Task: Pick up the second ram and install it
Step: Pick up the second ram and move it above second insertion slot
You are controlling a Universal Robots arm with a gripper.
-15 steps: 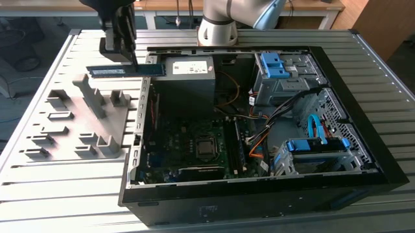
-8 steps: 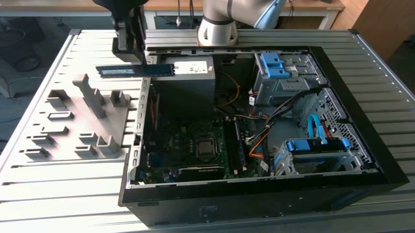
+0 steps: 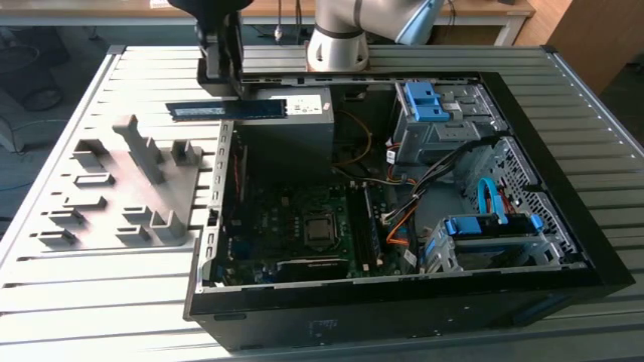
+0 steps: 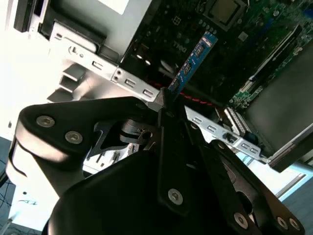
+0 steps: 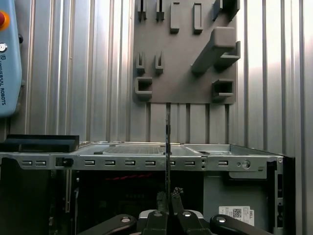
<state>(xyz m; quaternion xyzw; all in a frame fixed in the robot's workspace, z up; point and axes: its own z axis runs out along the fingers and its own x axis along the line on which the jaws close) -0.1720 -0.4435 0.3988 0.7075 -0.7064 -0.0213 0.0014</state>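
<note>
- The gripper (image 3: 240, 96) is clamping the second ram (image 3: 216, 111) shut between its fingers, holding it level above the computer case's (image 3: 403, 294) wall in the exterior view.
- The first wrist view is showing the stick edge-on; the second wrist view, its blue face.

Ribbed table (image 3: 60, 294): bare metal, satin sheen. Holder block (image 3: 111, 196): matt grey, probably plastic. Computer case (image 3: 403, 305): smooth black shell, bare stamped sheet-metal frame inside. Drive latches (image 3: 423, 96): glossy blue plastic. Second ram (image 4: 195, 56): smooth, slightly glossy circuit board. Gripper (image 4: 165, 100): matt black links, bright metal screws.
</note>
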